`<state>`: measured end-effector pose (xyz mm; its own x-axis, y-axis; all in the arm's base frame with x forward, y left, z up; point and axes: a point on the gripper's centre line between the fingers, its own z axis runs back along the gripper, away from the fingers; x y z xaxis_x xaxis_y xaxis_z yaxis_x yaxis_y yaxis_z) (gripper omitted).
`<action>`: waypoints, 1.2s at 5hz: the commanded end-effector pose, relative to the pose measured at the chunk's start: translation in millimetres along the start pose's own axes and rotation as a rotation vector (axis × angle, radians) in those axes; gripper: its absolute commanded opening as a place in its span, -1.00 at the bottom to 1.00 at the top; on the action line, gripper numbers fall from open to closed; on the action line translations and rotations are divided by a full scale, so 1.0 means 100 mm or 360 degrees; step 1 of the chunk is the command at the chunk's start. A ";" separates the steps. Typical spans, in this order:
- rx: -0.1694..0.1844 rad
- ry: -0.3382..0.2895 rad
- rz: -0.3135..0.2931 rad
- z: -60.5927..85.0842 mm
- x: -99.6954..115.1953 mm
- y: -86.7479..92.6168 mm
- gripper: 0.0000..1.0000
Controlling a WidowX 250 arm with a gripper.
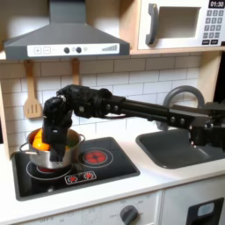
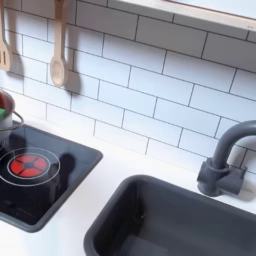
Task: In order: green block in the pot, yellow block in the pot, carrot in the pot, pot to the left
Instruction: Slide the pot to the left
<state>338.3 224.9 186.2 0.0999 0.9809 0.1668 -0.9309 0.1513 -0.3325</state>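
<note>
My claw (image 1: 54, 141), its grip unreadable, hangs over the pot (image 1: 44, 158) at the first exterior view's left, orange showing inside; I judge only the slide remains.

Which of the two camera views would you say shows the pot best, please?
The first exterior view: the pot sits whole on the stove under the gripper, with orange showing inside. In the second exterior view just a sliver of its rim appears at the second exterior view's left edge.
</note>
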 end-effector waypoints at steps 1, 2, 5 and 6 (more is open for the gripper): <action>0.0068 0.0005 0.0047 -0.07 -0.02 0.07 -1.00; 0.0103 0.0030 0.0060 -0.14 -0.04 0.11 -0.97; 0.0025 -0.0021 0.0024 0.02 -0.07 0.01 1.00; -0.0051 -0.0073 -0.0055 0.20 -0.15 -0.13 1.00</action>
<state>340.6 203.2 210.0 0.1142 0.9685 0.2214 -0.9115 0.1908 -0.3644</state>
